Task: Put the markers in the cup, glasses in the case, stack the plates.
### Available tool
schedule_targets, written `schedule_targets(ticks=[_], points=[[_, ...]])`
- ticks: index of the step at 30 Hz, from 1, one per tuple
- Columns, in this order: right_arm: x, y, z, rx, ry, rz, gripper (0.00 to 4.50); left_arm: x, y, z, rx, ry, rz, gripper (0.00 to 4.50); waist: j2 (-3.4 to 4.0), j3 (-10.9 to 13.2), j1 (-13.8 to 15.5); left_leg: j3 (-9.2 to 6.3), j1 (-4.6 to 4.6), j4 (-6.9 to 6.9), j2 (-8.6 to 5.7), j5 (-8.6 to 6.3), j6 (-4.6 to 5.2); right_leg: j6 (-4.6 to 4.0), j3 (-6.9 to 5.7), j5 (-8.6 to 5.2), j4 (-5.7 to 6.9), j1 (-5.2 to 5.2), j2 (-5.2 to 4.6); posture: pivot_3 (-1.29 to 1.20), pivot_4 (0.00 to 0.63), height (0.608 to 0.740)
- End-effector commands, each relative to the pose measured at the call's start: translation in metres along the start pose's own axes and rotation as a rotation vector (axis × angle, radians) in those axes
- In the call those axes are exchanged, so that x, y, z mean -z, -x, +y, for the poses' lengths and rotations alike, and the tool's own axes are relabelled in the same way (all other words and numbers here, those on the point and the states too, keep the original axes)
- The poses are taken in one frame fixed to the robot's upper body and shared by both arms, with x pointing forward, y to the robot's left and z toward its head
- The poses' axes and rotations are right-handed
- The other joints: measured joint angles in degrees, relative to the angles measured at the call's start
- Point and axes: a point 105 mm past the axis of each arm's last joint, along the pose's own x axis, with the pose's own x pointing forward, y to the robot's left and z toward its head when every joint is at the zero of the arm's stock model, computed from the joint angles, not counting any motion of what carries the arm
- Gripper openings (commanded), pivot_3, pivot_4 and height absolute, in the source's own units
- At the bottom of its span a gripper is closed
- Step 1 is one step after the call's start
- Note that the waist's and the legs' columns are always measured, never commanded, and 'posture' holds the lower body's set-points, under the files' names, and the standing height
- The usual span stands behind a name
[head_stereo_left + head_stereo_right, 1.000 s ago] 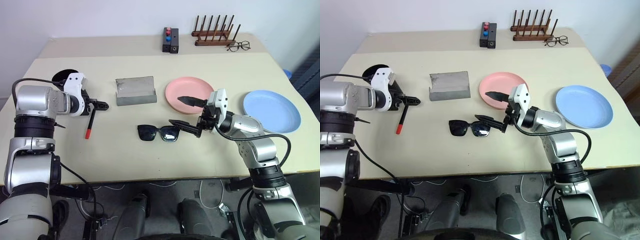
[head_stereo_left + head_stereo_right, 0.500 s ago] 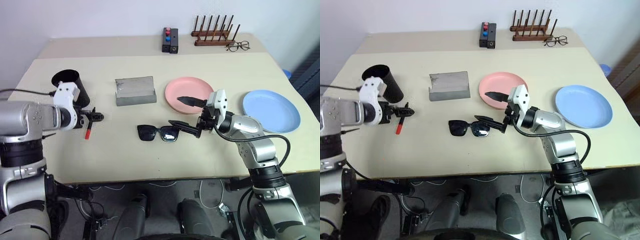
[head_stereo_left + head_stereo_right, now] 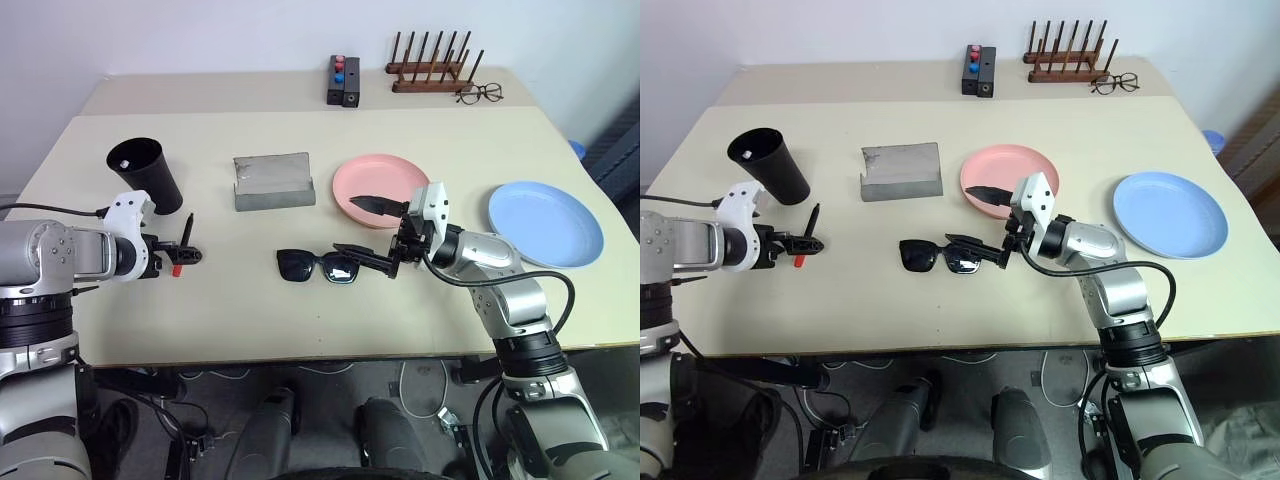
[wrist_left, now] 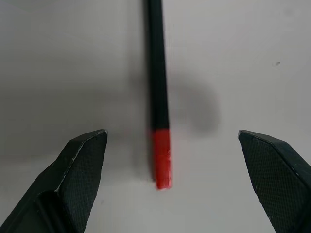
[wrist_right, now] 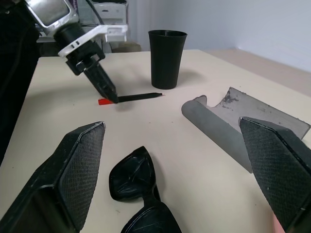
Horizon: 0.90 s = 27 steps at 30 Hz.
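Note:
A black marker [image 3: 184, 240] with a red end [image 4: 163, 158] lies flat on the table in front of the black cup [image 3: 147, 172], which stands upright. My left gripper [image 3: 186, 256] hangs open over the marker's red end, one finger on each side, not touching it. The black sunglasses [image 3: 318, 266] lie at mid-table. My right gripper [image 3: 368, 228] is open just to their right, pointing at them and holding nothing. The grey case [image 3: 272, 181] sits open behind the glasses. The pink plate [image 3: 370, 178] and the light blue plate [image 3: 545, 222] lie apart on the right.
At the table's far edge stand a wooden peg rack [image 3: 428, 72], thin wire-framed spectacles [image 3: 478, 94] and a black box with red and blue caps [image 3: 343, 82]. The table's front edge runs well on my side of both grippers.
My left arm has drawn back toward me and sunk, bringing its gripper from the marker's black end to its red end and uncovering the cup. The marker and the right arm have stayed put.

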Motion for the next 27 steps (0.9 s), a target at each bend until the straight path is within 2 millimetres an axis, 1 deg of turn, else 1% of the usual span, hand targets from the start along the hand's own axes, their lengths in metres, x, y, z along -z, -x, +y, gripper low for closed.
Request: schedule_targets(ticks=[1, 5, 8, 14, 15, 16, 20, 22, 27], points=[[-0.010, 0.001, 0.001, 0.005, 0.041, -0.033, 4.50, -0.004, 0.001, -0.001, 0.016, 0.024, -0.011, 4.46, 0.01, 0.00, 0.02, 0.01, 0.00, 0.00, 0.00, 0.00, 0.00, 0.00, 0.00, 0.00, 0.00, 0.00, -0.01, 0.00, 0.150, 0.740], [-0.010, 0.000, 0.001, 0.004, 0.042, -0.032, 4.50, -0.003, -0.005, -0.008, 0.047, 0.023, 0.016, 4.46, 0.02, -0.01, 0.23, 0.01, 0.05, 0.00, -0.01, 0.00, 0.00, 0.00, 0.00, 0.00, 0.00, 0.00, -0.02, 0.00, 0.150, 0.740], [-0.011, -0.001, 0.001, 0.004, 0.044, -0.033, 4.50, -0.005, -0.008, -0.012, 0.061, 0.024, 0.024, 3.67, 0.02, -0.01, 0.90, 0.03, 0.06, 0.01, -0.01, 0.00, 0.00, 0.00, 0.00, 0.00, 0.00, 0.00, -0.02, 0.00, 0.150, 0.740], [-0.011, 0.000, 0.000, 0.007, 0.049, -0.030, 4.50, 0.004, -0.010, -0.012, 0.057, -0.004, 0.070, 0.71, 0.02, -0.01, 1.19, 0.03, 0.06, 0.02, -0.03, -0.01, -0.01, 0.00, 0.00, 0.00, -0.04, -0.01, -0.05, 0.00, 0.150, 0.740], [-0.011, 0.000, 0.000, 0.007, 0.050, -0.029, 4.50, 0.004, -0.010, -0.011, 0.048, -0.004, 0.070, 0.27, 0.02, -0.01, 1.18, 0.03, 0.06, 0.02, -0.03, -0.01, -0.01, 0.00, 0.00, 0.00, -0.04, -0.01, -0.05, 0.00, 0.150, 0.740], [-0.011, 0.000, 0.000, 0.008, 0.050, -0.029, 4.50, 0.004, -0.010, -0.009, 0.041, -0.007, 0.070, 0.05, 0.03, -0.02, 1.16, 0.03, 0.06, 0.01, -0.03, -0.01, -0.01, 0.00, 0.00, 0.00, -0.04, -0.01, -0.06, 0.00, 0.150, 0.740], [-0.011, 0.001, 0.000, 0.009, 0.050, -0.027, 4.50, 0.004, -0.005, -0.009, 0.042, -0.025, 0.069, 0.05, 0.02, -0.02, 1.08, 0.03, 0.06, 0.01, -0.03, -0.01, -0.01, 0.00, 0.01, 0.00, -0.04, -0.01, -0.08, 0.00, 0.150, 0.740], [-0.011, 0.000, -0.001, 0.010, 0.051, -0.026, 4.50, 0.005, 0.000, -0.005, 0.025, -0.044, 0.068, 0.05, 0.02, -0.02, 1.04, 0.03, 0.06, 0.00, -0.02, -0.01, -0.01, 0.00, 0.01, 0.00, -0.04, -0.02, -0.10, 0.00, 0.150, 0.740], [-0.009, 0.000, -0.001, 0.008, 0.051, -0.024, 4.50, 0.013, 0.026, 0.008, -0.031, -0.150, 0.088, 0.05, 0.03, -0.01, 0.50, 0.08, 0.04, -0.11, 0.04, -0.02, -0.02, -0.03, 0.10, -0.01, -0.03, -0.03, -0.09, 0.00, 0.150, 0.740]])
